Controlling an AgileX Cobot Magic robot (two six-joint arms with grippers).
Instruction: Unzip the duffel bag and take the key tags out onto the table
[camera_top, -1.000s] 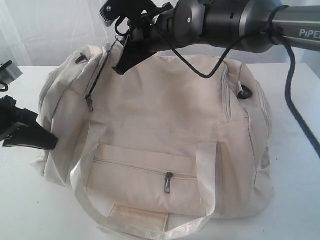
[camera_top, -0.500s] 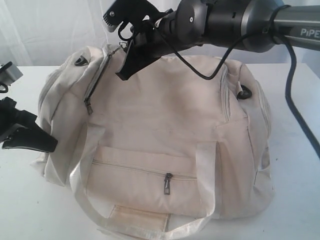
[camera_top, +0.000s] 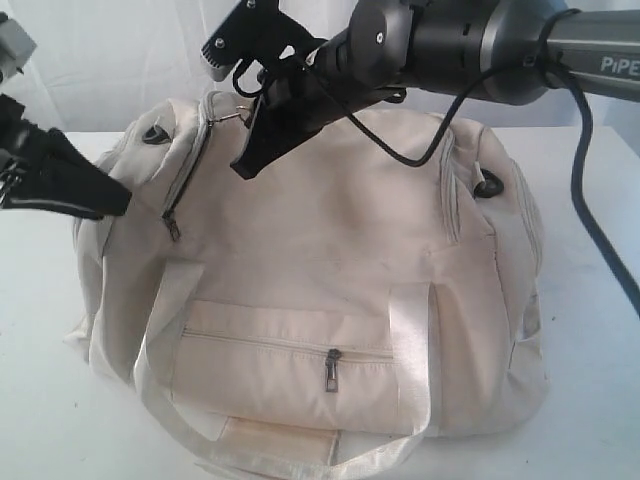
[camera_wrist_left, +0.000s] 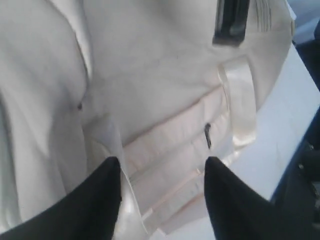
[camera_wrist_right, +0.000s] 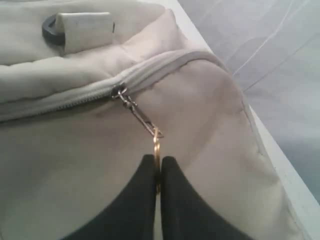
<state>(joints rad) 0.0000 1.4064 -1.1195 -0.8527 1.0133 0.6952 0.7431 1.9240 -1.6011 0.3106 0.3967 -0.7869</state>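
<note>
The cream duffel bag (camera_top: 330, 230) lies on the white table (camera_top: 590, 400) with its main zipper closed. My right gripper (camera_top: 255, 125) reaches across to the bag's top left corner. In the right wrist view it (camera_wrist_right: 158, 160) is shut on the metal ring zipper pull (camera_wrist_right: 157, 145), and the pull's link runs taut to the slider (camera_wrist_right: 119, 92). My left gripper (camera_top: 110, 195) hovers by the bag's left end. Its jaws (camera_wrist_left: 161, 165) stand open and empty above the bag (camera_wrist_left: 150, 60). The key tags are hidden.
The front zip pocket (camera_top: 290, 365) has a dark pull (camera_top: 330, 370), and the webbing handles (camera_top: 410, 350) drape over it. A second zipper pull (camera_top: 172, 230) hangs at the left end. A strap ring (camera_top: 487, 188) sits at the right end. The right arm's black cable (camera_top: 600, 250) hangs beside the bag.
My left gripper has risen from low beside the bag's left end to shoulder height of the bag. The right gripper has drawn the ring pull slightly down and right.
</note>
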